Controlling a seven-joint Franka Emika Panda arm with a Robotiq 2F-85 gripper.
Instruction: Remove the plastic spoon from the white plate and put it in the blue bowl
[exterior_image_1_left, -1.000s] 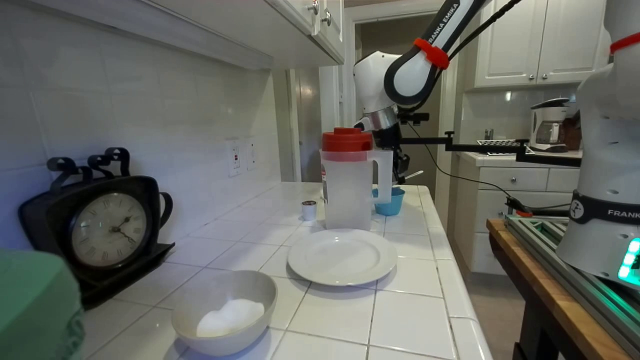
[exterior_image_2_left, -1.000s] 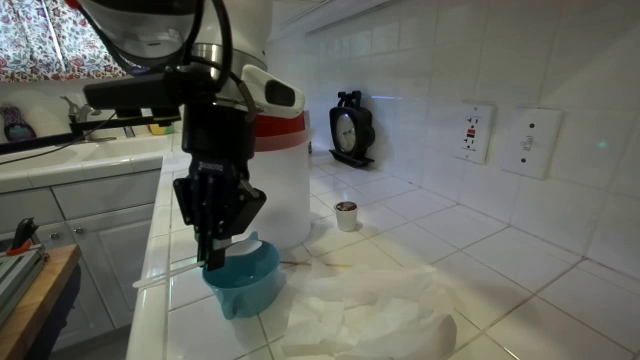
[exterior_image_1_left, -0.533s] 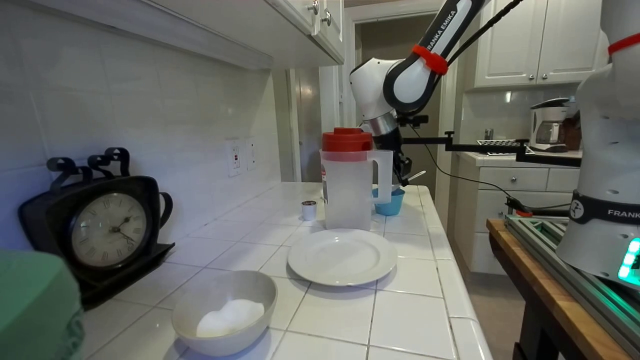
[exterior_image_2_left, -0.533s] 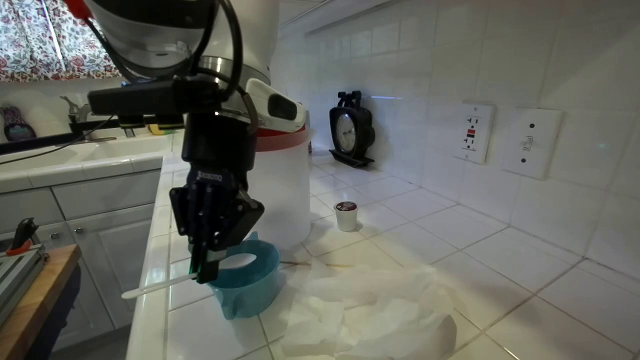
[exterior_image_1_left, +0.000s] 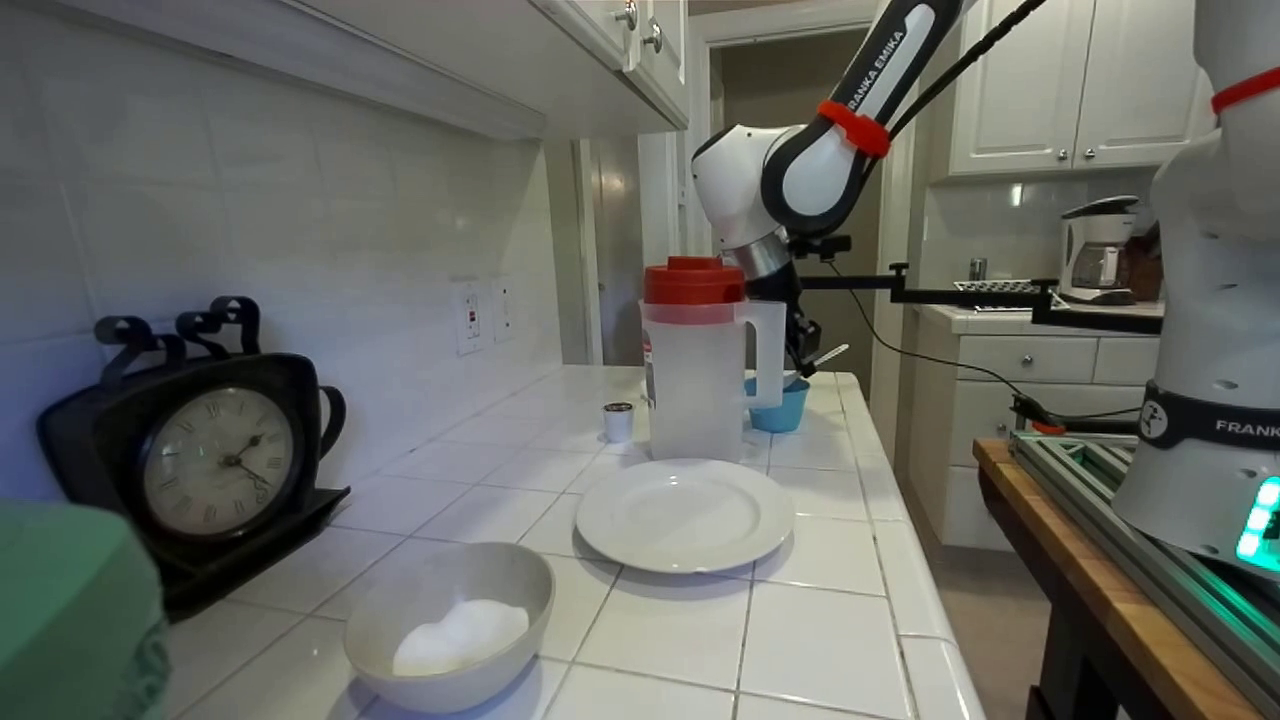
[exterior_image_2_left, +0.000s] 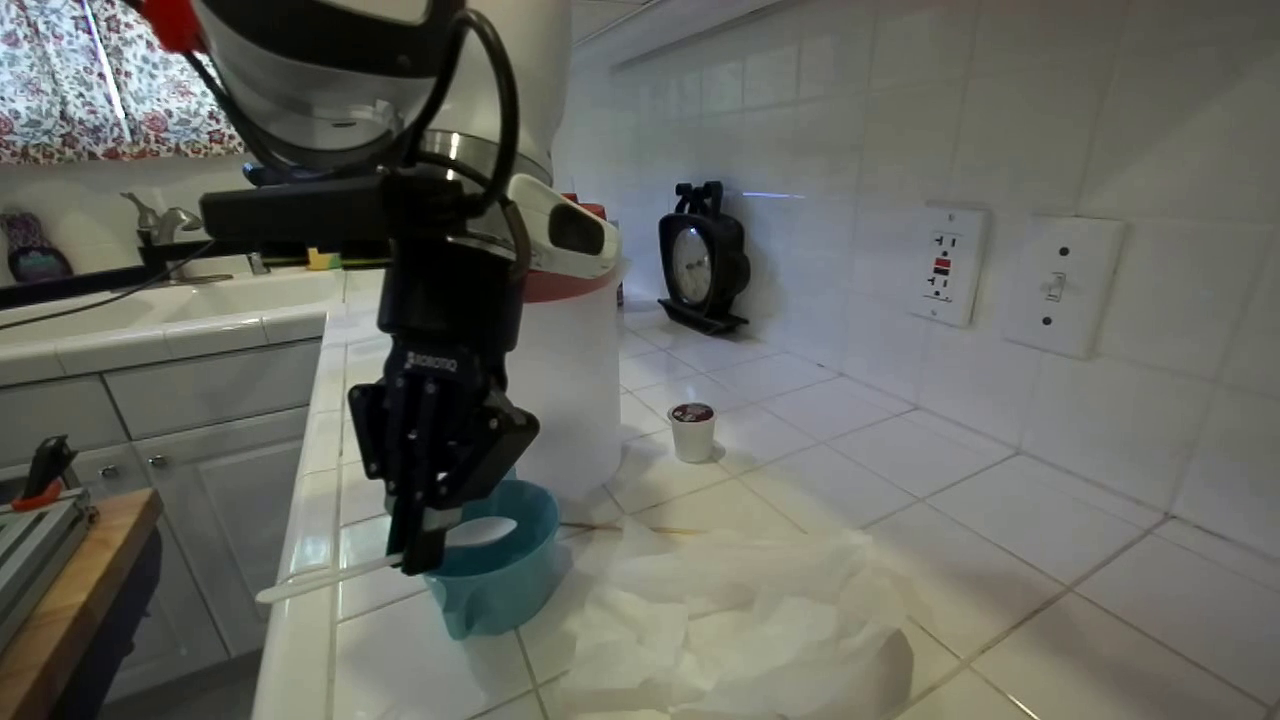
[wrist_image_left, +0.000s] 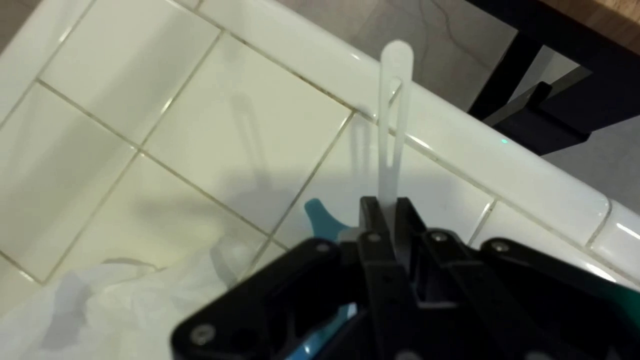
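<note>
- One spoon (exterior_image_2_left: 480, 531) is hanging at the blue bowl (exterior_image_2_left: 495, 600), its head showing over the mouth; whether it is sitting above the rim or slightly inside, the views are not telling.
- The gripper (wrist_image_left: 388, 210) is clamping it close to the head, leaving much of the handle sticking out past the rim, toward the edge of the counter (exterior_image_2_left: 800, 470).
- Letting go is probably coming next, and the main risk is lying there: with that overhang weighing outward, the spoon could be tipping over the rim and landing on the counter or the floor (wrist_image_left: 350, 22). Bringing the head farther over the middle first would be helping.
- Being thin, the spoon could also be twisting in the grip if its head is catching the rim.
- Low as it is hovering, the gripper could be tilting or shoving the bowl if pressing down.
- Crumpled paper (exterior_image_2_left: 750, 620) is lying just beside the bowl; a dropped spoon could be ending up there.
- The pitcher (exterior_image_1_left: 695, 390) is standing near, between bowl and plate (exterior_image_1_left: 685, 515); a careless wrist swing could be knocking it.
- The plate is resting well apart, spoon off it, so only the placing is seeming left.
</note>
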